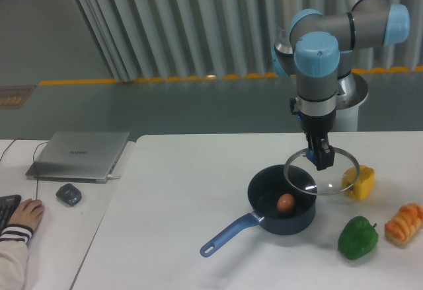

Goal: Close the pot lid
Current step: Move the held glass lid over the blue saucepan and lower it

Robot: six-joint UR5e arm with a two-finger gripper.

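Note:
The dark blue pot [281, 214] stands on the white table, its lighter-blue handle [228, 234] pointing to the front left. An orange egg-like object [285, 203] lies inside it. My gripper [320, 161] is shut on the knob of the glass lid [322, 171] and holds it in the air, above and to the right of the pot. The lid's left edge overlaps the pot's right rim in this view. The lid is roughly level.
A yellow pepper [360, 181] lies behind the lid at the right. A green pepper [357, 238] and an orange food item [405, 222] lie at the front right. A laptop [79, 155], a mouse [68, 194] and a person's hand [23, 214] are on the left table.

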